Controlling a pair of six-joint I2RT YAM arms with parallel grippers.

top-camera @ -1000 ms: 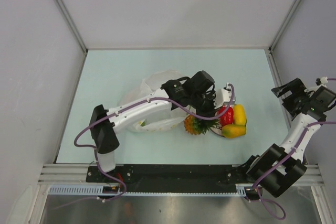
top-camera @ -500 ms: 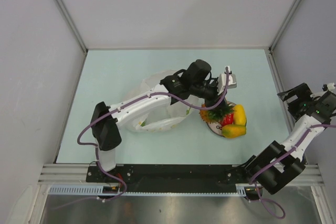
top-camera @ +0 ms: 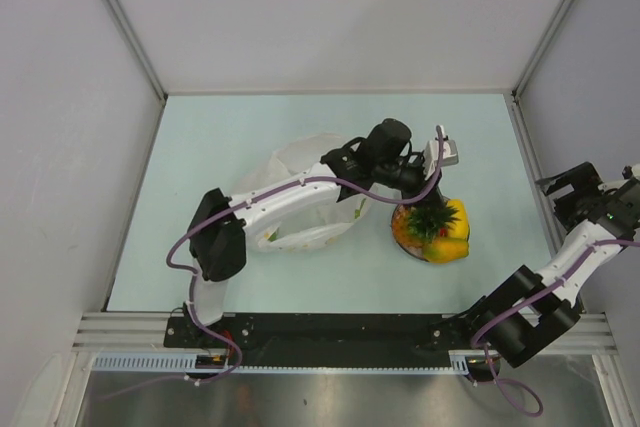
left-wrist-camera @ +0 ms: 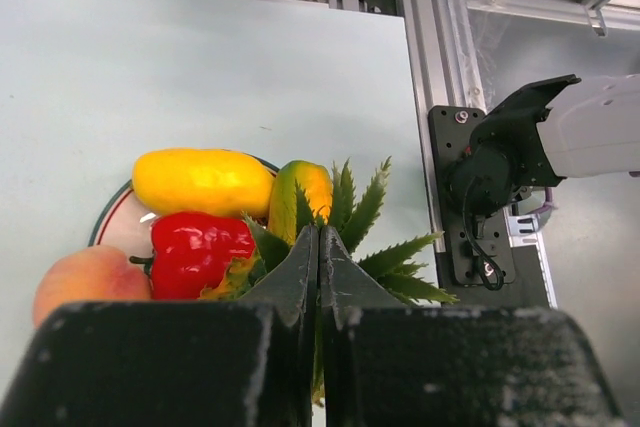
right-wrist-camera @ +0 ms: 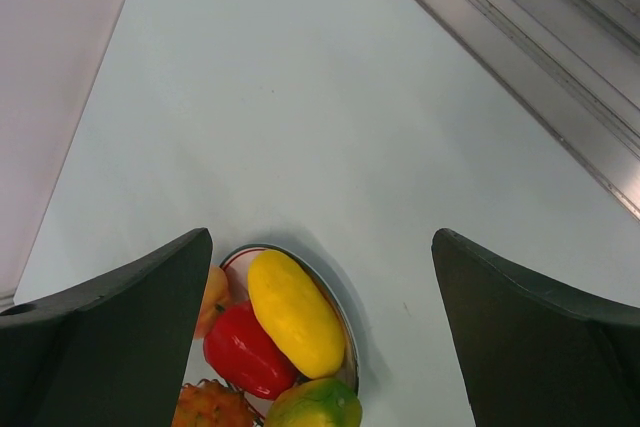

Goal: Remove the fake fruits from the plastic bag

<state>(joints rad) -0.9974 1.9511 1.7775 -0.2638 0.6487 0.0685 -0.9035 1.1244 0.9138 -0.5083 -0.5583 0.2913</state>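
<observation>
Left claw, pressed together on the pineapple crown, holds it at the plate of fruits right of the bag; right claw hangs spread, far right.

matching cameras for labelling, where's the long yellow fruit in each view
Top external: long yellow fruit right of centre, beside the pineapple.
Left wrist: it is left of centre, above the red fruit.
Right wrist: it is bottom centre, right of the red fruit.
Shared landmark: the mango next to it.
</observation>
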